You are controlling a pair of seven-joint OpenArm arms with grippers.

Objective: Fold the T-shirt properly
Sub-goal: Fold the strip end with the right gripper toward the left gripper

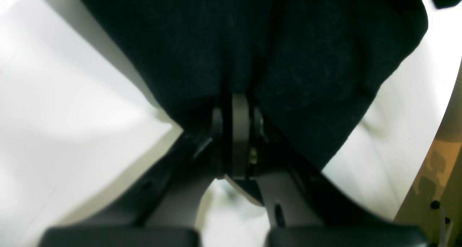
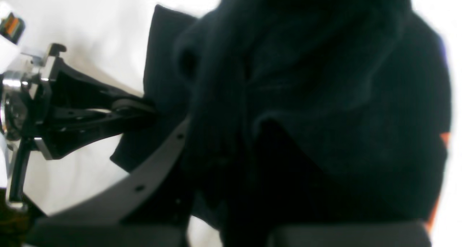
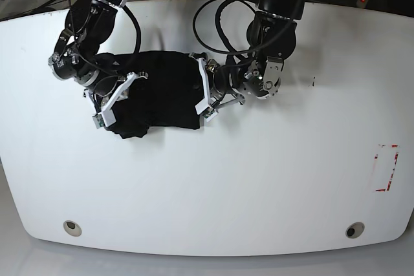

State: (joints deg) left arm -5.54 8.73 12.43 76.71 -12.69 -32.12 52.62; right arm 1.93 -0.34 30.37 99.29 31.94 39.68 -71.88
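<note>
Closest to the left wrist lens: left gripper point(image 1: 240, 113), jaws pressed together, pinching a bunched edge of the large black soft cloth T-shirt point(image 1: 252, 48). Cloth fans out straight ahead of the fingertips and to both sides, so this grip sits on the shirt's edge, not over its middle.

Right gripper point(image 3: 111, 98) is also pressed nearly shut. In its wrist view the cloth is draped right over the jaws, a small orange bit of print showing at the far edge. My read is that it is pinching the shirt, though the contact point itself is buried under fabric.

Key relation, from the base view: the shirt point(image 3: 158, 92) lies as a compact dark bundle between the two grippers, on the white table point(image 3: 259, 185). Its long axis runs roughly gripper to gripper. Left gripper point(image 3: 208, 92) holds the end nearest it, right gripper the opposite end. Neither arm is nearer the bundle; both are on it, facing each other across it.

Judgement: both ends are held, so the next fold depends on the right grip alone carrying its end along that axis toward the still left grip.

Shirt looks part-folded and lumpy, not flat. Tag not visible.
</note>
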